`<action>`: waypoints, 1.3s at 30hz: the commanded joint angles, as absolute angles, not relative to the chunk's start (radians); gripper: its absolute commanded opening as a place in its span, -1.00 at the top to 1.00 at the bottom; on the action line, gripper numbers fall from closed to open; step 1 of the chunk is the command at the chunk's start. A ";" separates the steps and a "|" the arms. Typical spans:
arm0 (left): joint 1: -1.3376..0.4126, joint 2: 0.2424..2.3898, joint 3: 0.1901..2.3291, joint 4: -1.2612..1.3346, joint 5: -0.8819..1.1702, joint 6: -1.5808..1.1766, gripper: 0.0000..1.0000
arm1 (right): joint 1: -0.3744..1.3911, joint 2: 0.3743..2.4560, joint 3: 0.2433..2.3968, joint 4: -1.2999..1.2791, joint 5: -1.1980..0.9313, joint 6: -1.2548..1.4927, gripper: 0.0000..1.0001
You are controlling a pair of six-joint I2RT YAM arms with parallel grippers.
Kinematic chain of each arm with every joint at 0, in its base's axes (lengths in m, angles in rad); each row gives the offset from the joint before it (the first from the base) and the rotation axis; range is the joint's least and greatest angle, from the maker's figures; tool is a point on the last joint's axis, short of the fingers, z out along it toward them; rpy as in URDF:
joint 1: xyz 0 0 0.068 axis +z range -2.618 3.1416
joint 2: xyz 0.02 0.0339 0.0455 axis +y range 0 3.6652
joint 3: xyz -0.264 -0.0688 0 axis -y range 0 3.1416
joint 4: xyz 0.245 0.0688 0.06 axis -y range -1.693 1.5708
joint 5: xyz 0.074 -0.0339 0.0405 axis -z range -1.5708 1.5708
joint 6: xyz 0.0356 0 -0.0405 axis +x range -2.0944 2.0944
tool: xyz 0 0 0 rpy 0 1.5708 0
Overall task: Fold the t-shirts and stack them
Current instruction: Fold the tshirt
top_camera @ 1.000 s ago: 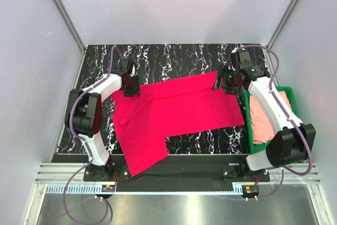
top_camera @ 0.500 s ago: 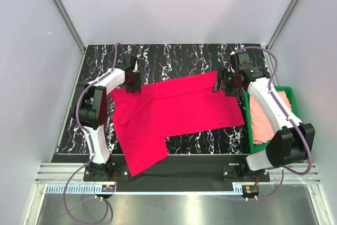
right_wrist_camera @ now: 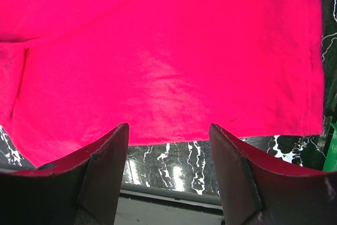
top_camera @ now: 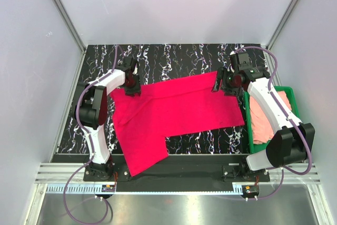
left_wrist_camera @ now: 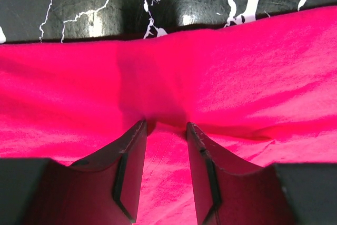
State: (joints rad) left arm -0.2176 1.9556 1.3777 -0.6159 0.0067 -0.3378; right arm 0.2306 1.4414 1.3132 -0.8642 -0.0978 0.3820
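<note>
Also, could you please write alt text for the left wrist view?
The left gripper, fingers partly apart, has its tips against a crimson-red t-shirt near its far edge. Whether it pinches the cloth is unclear. Black white-veined table shows beyond the cloth.

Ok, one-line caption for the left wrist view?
Left gripper, jaws apart, tips on the crimson t-shirt near its edge; black marbled table beyond.

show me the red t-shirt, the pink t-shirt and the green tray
red t-shirt (top_camera: pixel 179 106): top external view, middle of the spread cloth
pink t-shirt (top_camera: pixel 259 126): top external view, its near left part, lying in the tray
green tray (top_camera: pixel 284 88): top external view, its far rim
</note>
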 commanded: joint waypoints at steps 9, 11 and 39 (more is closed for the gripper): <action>-0.215 1.908 1.370 -0.598 -0.014 -0.324 0.63 | 0.230 1.433 1.310 -0.824 -0.118 0.400 -0.39; -0.215 1.905 1.365 -0.598 -0.009 -0.325 0.76 | 0.229 1.431 1.307 -0.825 -0.120 0.400 -0.39; -0.394 1.634 1.092 -0.552 0.164 -0.557 0.81 | 0.230 1.417 1.204 -0.776 -0.158 0.445 -0.38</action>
